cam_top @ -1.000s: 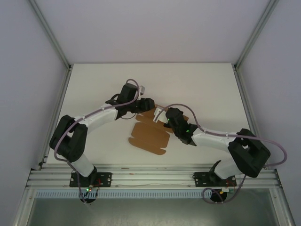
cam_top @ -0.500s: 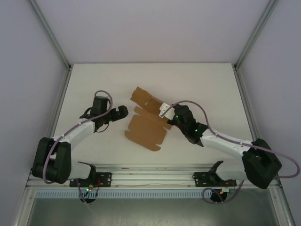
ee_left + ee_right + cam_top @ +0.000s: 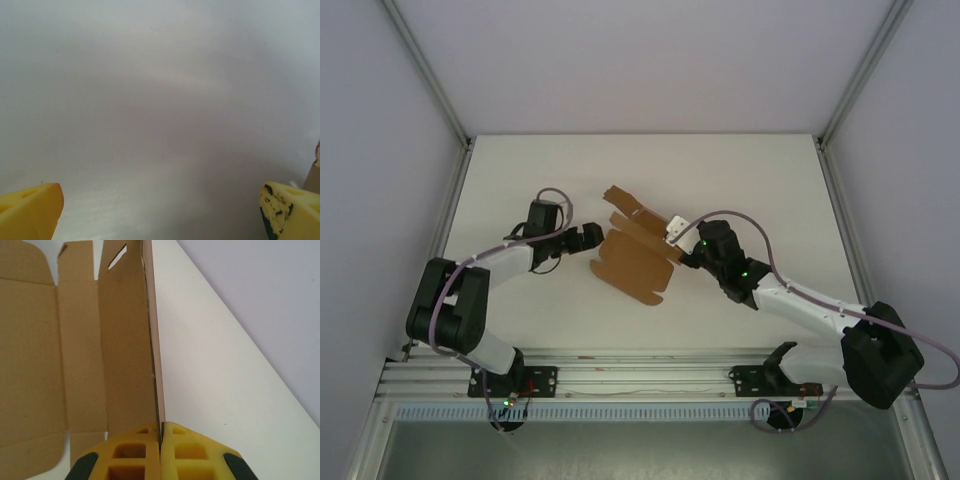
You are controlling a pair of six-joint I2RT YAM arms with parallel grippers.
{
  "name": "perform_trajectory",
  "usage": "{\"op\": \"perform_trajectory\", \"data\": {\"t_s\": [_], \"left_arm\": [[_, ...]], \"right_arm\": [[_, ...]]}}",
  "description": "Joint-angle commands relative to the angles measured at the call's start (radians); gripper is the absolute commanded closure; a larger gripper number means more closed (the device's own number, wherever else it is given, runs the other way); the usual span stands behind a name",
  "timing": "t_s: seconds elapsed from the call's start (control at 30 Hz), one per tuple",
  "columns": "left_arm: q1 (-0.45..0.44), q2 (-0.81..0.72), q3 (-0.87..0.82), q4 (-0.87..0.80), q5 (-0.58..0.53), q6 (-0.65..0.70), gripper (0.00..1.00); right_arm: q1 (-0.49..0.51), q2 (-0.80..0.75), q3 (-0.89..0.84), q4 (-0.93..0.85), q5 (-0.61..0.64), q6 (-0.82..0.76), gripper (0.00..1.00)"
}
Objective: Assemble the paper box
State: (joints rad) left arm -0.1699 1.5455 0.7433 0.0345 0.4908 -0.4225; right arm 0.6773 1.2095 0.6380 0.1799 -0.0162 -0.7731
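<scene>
Kraft paper box (image 3: pixel 632 265) is held up over mid table (image 3: pixel 520 170), partly folded. We're clamping its 2 o'clock panel edge in the right gripper (image 3: pixel 161 436). Left gripper (image 3: pixel 592 238) is hovering spread wide at the box's 9 o'clock. Next move, we reckon: left grabs the opposite panel and folds it upright.

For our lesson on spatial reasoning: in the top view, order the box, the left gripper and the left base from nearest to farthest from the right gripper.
1. The box: clamped in the right gripper.
2. The left gripper: beside the box's left edge.
3. The left base: near edge, far left.
</scene>
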Motion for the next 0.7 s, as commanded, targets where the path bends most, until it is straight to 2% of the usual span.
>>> {"op": "perform_trajectory", "data": {"t_s": [0.0,0.03,0.13,0.27,0.37,0.67], "left_arm": [[-0.002,0.009,0.065,-0.049,-0.114,0.062,0.01],[-0.002,0.005,0.076,-0.085,-0.166,0.074,0.0],[0.002,-0.033,0.081,-0.157,-0.225,0.108,0.0],[0.004,-0.076,0.036,-0.117,-0.237,0.109,0.0],[0.004,-0.043,0.051,-0.095,-0.134,0.115,0.0],[0.003,-0.012,-0.001,0.163,0.248,0.092,0.01]], "right_arm": [[0.0,-0.017,0.027,0.006,-0.01,0.025,1.0],[-0.001,-0.022,0.027,0.004,0.0,0.02,1.0],[-0.002,-0.031,0.029,-0.011,0.019,0.004,1.0],[-0.007,-0.039,0.032,-0.028,0.008,0.006,1.0],[-0.008,-0.045,0.037,-0.03,-0.026,0.017,1.0],[-0.008,-0.037,0.043,-0.011,-0.048,0.035,1.0]]}}
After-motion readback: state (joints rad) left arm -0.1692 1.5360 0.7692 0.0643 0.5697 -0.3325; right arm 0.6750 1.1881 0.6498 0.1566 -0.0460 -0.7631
